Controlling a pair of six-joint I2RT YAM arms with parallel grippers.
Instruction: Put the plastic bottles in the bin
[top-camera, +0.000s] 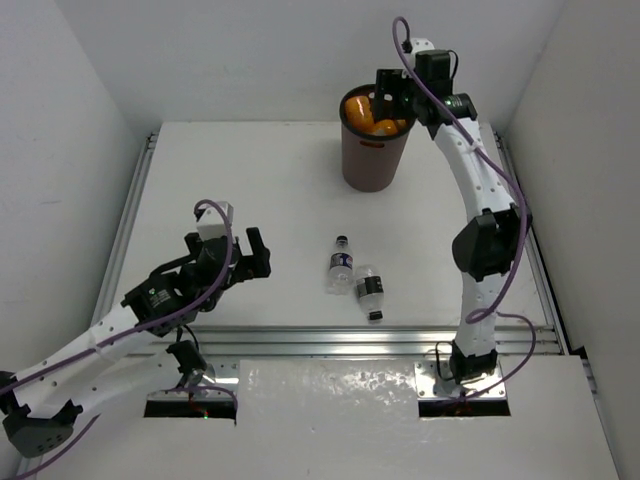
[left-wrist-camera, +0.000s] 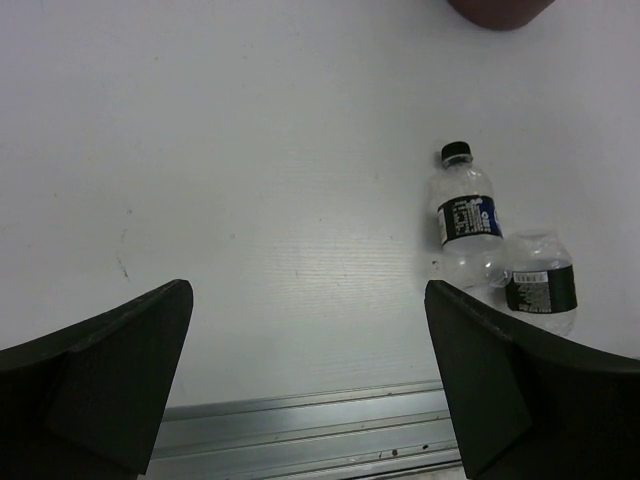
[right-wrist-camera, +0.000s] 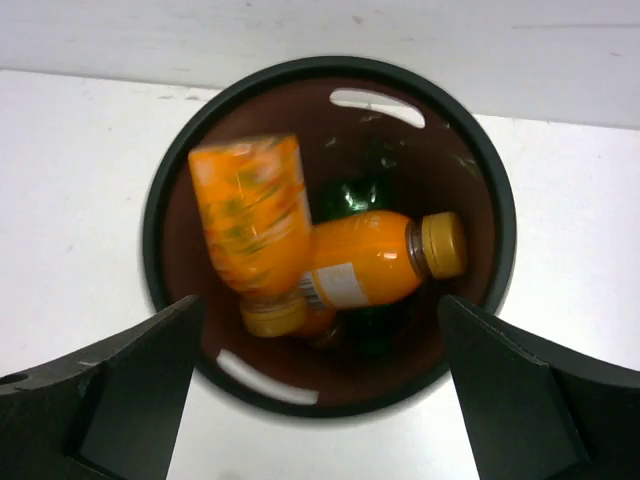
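The dark brown bin (top-camera: 372, 165) stands at the back of the table. My right gripper (top-camera: 390, 98) hangs open right above it, holding nothing. In the right wrist view (right-wrist-camera: 320, 350) the bin's rim (right-wrist-camera: 152, 230) rings a blurred orange bottle (right-wrist-camera: 250, 215), a second orange bottle (right-wrist-camera: 370, 258) lying across, part of a third (right-wrist-camera: 322, 322) and a green bottle (right-wrist-camera: 345, 197). Two clear bottles with dark caps (top-camera: 342, 264) (top-camera: 370, 290) lie side by side mid-table. My left gripper (top-camera: 228, 252) is open and empty to their left; its view (left-wrist-camera: 308, 340) shows both (left-wrist-camera: 466, 215) (left-wrist-camera: 540, 285). The yellow-capped bottles are in the bin.
White walls enclose the table on three sides. A metal rail (top-camera: 330, 342) runs along the near edge, also in the left wrist view (left-wrist-camera: 300, 425). The bin's base (left-wrist-camera: 500, 10) shows at the top of that view.
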